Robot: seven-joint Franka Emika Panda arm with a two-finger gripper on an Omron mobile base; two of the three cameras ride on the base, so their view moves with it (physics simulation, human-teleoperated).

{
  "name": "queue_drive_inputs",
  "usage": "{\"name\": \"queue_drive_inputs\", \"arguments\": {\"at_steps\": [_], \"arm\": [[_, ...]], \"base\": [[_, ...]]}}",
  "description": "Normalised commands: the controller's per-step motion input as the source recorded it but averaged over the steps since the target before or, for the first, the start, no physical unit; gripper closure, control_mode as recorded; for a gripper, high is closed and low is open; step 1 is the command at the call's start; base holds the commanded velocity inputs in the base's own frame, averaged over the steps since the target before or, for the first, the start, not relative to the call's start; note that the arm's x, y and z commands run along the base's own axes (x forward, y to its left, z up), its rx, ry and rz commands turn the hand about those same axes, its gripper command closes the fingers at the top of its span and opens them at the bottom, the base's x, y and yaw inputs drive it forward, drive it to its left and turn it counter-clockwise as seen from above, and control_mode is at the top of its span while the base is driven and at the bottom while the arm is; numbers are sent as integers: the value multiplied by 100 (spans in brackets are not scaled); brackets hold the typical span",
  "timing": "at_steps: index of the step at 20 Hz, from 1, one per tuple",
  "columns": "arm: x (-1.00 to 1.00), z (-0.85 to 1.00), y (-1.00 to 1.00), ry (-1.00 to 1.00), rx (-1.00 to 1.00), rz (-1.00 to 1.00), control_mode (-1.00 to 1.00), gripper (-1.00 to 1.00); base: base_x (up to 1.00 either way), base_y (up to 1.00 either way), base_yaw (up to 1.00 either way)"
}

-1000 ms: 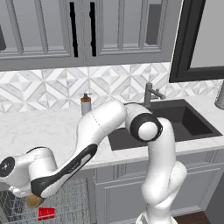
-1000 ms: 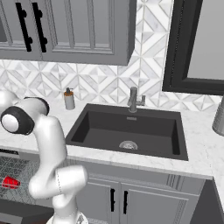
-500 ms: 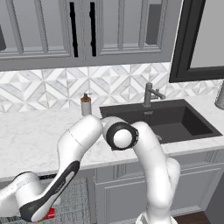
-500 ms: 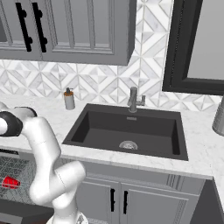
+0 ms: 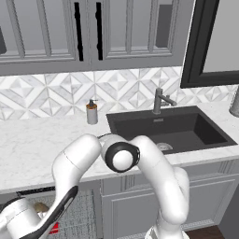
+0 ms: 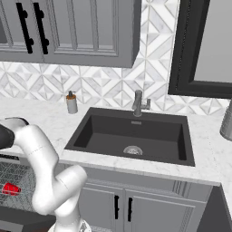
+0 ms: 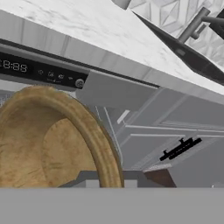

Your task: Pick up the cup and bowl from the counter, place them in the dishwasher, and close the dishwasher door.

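Observation:
The golden-brown bowl [image 7: 43, 144] looms large at the left of the hand view, and my gripper [image 7: 122, 179] is shut on its rim. From the left base view a sliver of the bowl [image 5: 39, 207] peeks out behind my lowered forearm, over the dishwasher's wire rack [image 5: 81, 214]. Lying on that rack is the red cup [image 6: 10, 188], also seen as the cup [image 5: 55, 228] beside my arm. The dishwasher's black control strip [image 7: 39, 72] runs just under the white counter [image 7: 87, 30]. Below the rack, the dark door [image 6: 25, 217] lies open.
A soap dispenser [image 5: 92, 113] stands on the counter [image 5: 37, 144] left of the black sink [image 5: 168, 128] and its faucet [image 5: 159, 100]. Grey cabinet doors with black handles [image 7: 181, 148] sit to the right of the dishwasher. My elbow [image 5: 121, 156] hangs in front of the counter edge.
My arm has swung down and to the left, carrying the bowl below counter level towards the rack. The red cup has stayed in place on the rack.

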Motion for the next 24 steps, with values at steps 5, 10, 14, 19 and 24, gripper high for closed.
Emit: {"name": "queue_drive_inputs", "arguments": {"at_steps": [5,10,14,19,24], "arm": [[23,-21,6,-1,4,0,-100,100],[15,-37,0,0,3,0,-100,100],[38,-19,0,1,6,0,-100,100],[30,-10,2,2,10,0,-100,100],[38,-40,23,4,10,0,-100,100]], "base": [[0,0,0],[0,0,0],[0,0,0],[0,0,0],[0,0,0]]}}
